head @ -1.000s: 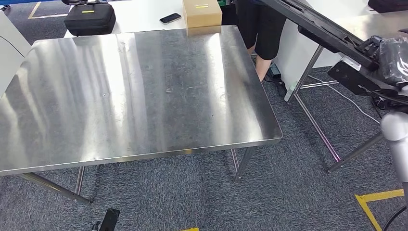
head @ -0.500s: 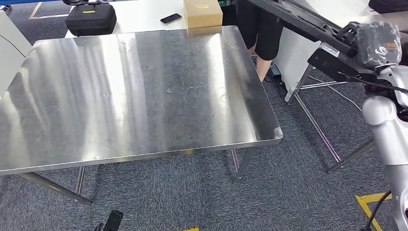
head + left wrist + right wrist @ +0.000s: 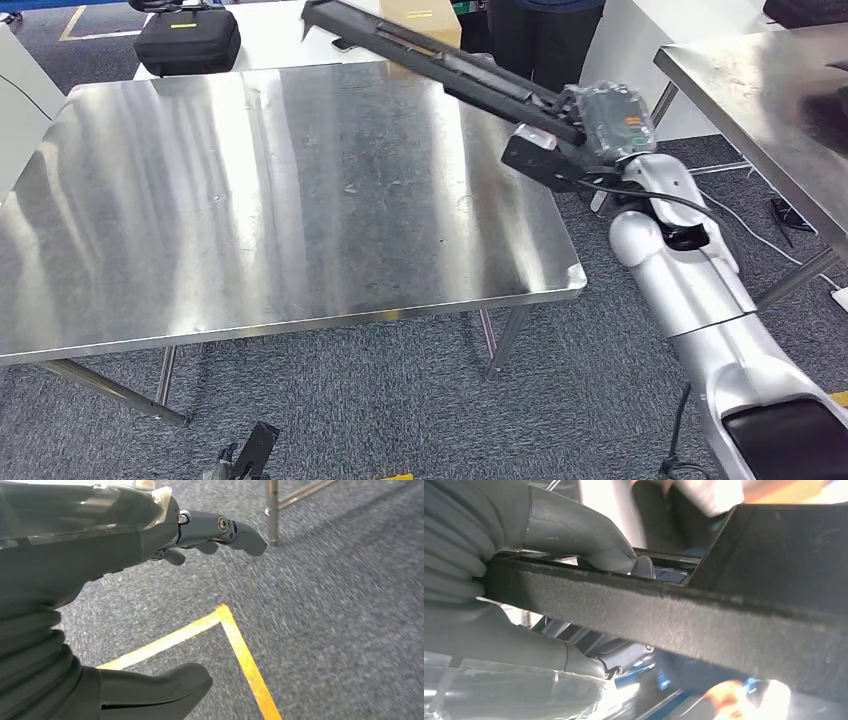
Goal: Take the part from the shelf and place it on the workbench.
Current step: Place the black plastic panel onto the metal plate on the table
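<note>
Robot's right hand [image 3: 585, 125] carries a long black part [image 3: 430, 55] over the far right corner of the steel workbench [image 3: 250, 200].

Compared with a second ago, the right arm has swung in from the right edge toward the workbench, and the part, then out past the table's right side, now slants across its far right corner, held above the surface and not touching it. The hand grips the part at its near, lower end; the rest stretches up and away to the left. In the right wrist view the grey thumb [image 3: 584, 535] presses on one face of the part's dark edge [image 3: 664, 615], fingers wrapped beneath. The left hand [image 3: 150, 545] hangs over the grey carpet [image 3: 340, 605], fingers apart, holding nothing.
</note>
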Controlling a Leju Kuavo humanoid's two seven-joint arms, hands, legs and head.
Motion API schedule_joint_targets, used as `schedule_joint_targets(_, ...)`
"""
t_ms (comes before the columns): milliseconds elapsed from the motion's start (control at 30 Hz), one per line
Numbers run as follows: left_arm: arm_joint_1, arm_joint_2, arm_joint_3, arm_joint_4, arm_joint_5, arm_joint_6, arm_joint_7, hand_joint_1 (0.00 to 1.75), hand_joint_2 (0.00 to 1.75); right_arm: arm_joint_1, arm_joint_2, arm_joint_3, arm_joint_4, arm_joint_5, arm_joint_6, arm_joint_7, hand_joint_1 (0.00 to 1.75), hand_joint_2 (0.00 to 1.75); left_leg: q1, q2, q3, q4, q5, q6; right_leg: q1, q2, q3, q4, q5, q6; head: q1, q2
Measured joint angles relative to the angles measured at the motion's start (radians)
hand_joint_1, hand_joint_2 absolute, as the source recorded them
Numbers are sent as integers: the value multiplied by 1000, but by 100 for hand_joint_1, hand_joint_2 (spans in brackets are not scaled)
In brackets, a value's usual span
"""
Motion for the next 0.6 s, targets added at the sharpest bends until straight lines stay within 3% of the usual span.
schedule_joint_targets(233,-6,-9,-10,-2,2,-5,40,0,175,16,113,45,51,18,1,0,175,175,0,0,-1,0,0,0,0,0,0,0,0,0,0,0)
schedule_joint_targets(600,-3,-6,-9,-2,-1,-6,53,0,175,17,154,64,85,33,8,0,175,175,-2,-2,-1,1,-1,0,-2,-1,2,-4,0,0,0,0)
